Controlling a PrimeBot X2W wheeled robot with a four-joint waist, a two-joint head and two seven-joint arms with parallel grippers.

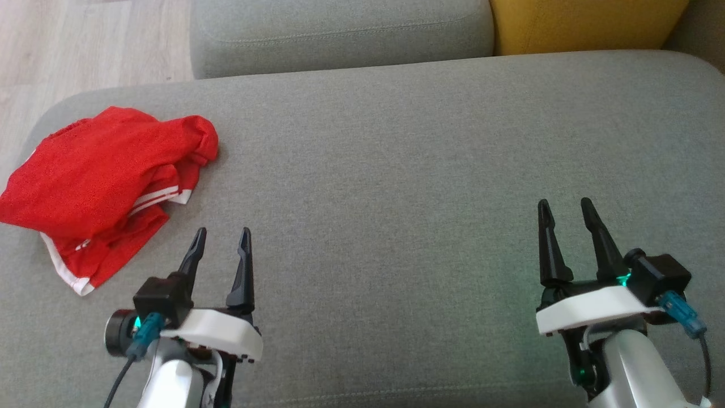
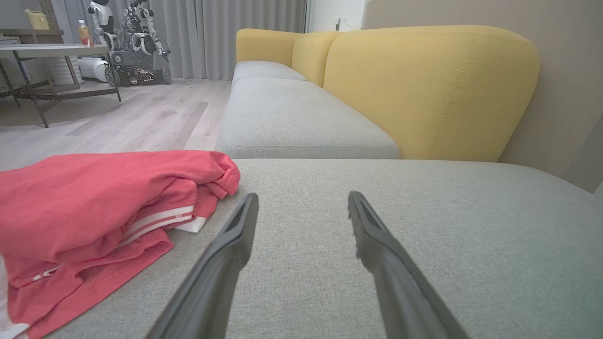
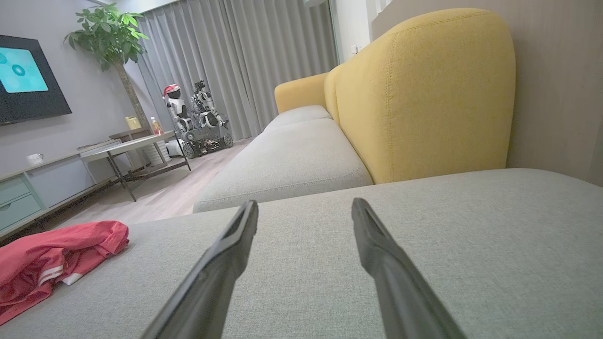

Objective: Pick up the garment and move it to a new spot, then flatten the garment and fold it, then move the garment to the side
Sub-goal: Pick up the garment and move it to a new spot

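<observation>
The garment [image 1: 102,187] is a red piece of sportswear with white stripes, lying crumpled at the left end of the grey sofa cushion [image 1: 408,170]. In the left wrist view the garment [image 2: 94,212] lies just left of my fingers, and in the right wrist view the garment [image 3: 52,261] sits far to the left. My left gripper [image 1: 222,233] stands open and empty a little to the right of the garment's near edge. Far to the right, my right gripper [image 1: 565,204] is also open over bare cushion, with nothing between its fingers.
A second grey seat cushion [image 1: 340,34] adjoins at the back, with a yellow backrest [image 1: 589,22] to its right. Wooden floor [image 1: 85,39] lies beyond the cushion's left edge. A table [image 2: 52,52] and another robot [image 2: 132,42] stand far across the room.
</observation>
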